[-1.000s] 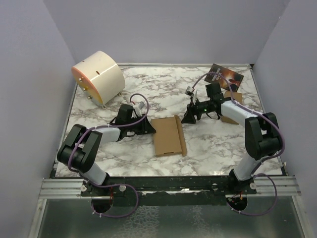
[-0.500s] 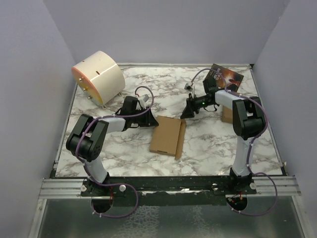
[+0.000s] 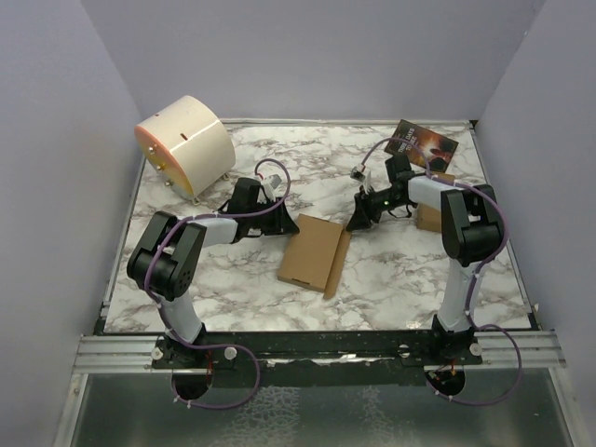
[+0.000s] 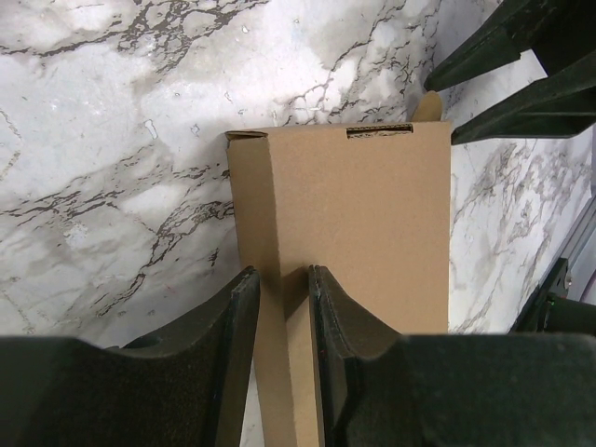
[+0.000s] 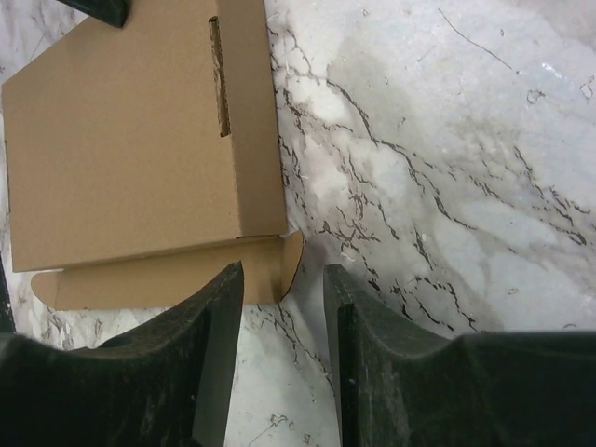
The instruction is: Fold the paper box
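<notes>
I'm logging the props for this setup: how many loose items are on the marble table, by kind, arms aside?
cardboard boxes: 2 (paper box, smaller box partly behind the right arm)
printed booklet: 1
cream drum: 1
Total: 4

Top view: bare marble table [image 3: 233, 289] lower left and lower right, passable. Centre blocked by paper box [image 3: 312, 250], with left gripper [image 3: 292, 225] clamped on its upper-left edge and right gripper [image 3: 353, 223] spread just off its upper-right corner. Cream drum [image 3: 184, 144] fills upper left; booklet [image 3: 426, 144] and small cardboard box [image 3: 428, 220] crowd upper right, with walls [image 3: 56, 186] close on three sides
</notes>
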### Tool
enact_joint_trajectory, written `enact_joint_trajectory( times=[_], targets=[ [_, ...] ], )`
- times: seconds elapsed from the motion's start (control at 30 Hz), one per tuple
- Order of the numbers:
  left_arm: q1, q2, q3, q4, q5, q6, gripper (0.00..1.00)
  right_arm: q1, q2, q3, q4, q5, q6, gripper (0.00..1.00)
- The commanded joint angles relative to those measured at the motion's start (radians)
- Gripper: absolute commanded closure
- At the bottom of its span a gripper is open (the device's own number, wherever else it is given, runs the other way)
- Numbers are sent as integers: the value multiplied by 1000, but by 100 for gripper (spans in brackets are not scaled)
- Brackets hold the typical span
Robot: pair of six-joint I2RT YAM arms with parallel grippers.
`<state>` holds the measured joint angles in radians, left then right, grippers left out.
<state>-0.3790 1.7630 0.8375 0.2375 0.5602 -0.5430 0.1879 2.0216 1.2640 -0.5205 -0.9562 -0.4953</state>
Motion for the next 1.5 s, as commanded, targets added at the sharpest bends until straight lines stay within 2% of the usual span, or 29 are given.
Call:
enact_joint_trajectory(
  times=[0.0,0.37,0.67,1.03,1.17,1.2,1.33,1.47],
  targets=[
    [6,2,-8,-7,-5,15,69,-4,-15,-7,32,34,-9,63],
    [6,7,-6,1,1,9,69,-4,-34,-29,46,-25,-47,88],
    [7,13,1,0,3,6,69,-3,-88,-80,69,-45,-108,94],
    [8,21,2,16,16,-13,69,28,-164,-149,132,14,-123,96],
    [8,22,2,16,20,-12,69,28,-145,-131,127,61,-69,96],
    [9,21,1,17,21,-13,69,28,-139,-121,122,73,-57,94],
    [13,16,-4,18,25,-12,69,22,-139,-116,135,89,-17,77],
    [14,17,-6,22,30,-12,69,10,-138,-115,128,81,-18,72]
  ],
)
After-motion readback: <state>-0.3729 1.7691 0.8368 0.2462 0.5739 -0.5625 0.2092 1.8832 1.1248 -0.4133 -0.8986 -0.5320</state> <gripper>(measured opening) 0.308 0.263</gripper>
